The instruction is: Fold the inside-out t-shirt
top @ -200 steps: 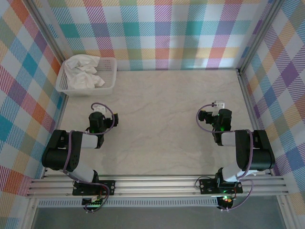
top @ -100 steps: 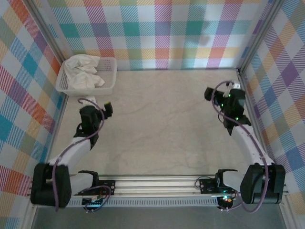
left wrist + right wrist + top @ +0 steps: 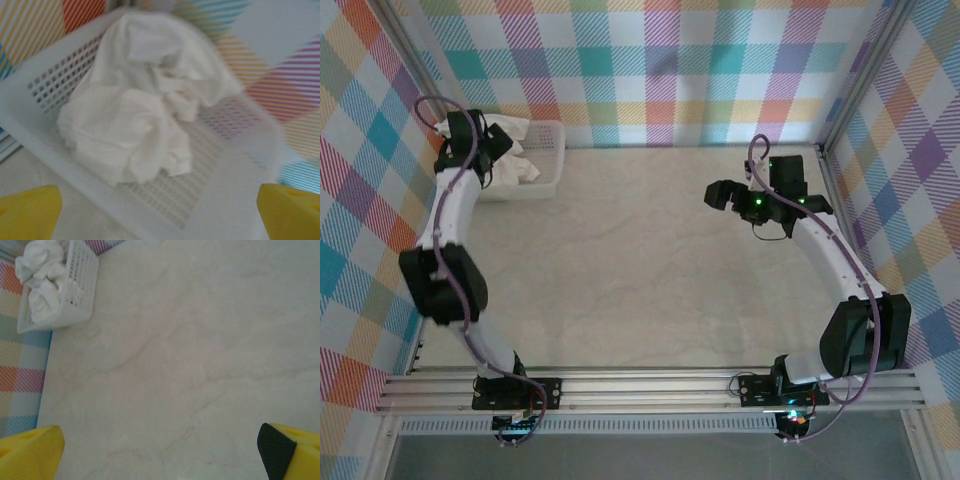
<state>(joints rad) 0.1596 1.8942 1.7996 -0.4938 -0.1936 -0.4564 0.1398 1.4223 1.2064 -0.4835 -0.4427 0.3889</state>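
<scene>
Your left gripper (image 3: 160, 217) hangs just above the white mesh basket (image 3: 50, 85) at the far left corner of the table (image 3: 650, 270), its jaws spread wide with nothing between them. The inside-out t-shirt (image 3: 140, 120) lies in that basket as a crumpled white heap, with one lobe draped toward the back rim. Expect it to be light, thin and completely limp: it will likely sag and unroll as you lift it, and it could catch on the mesh. Pinch a raised, bunched ridge on top of the heap. You cannot tell collar, hem or sleeve apart here. Your right gripper (image 3: 718, 193) is also wide open, over bare table, well apart from the basket.
</scene>
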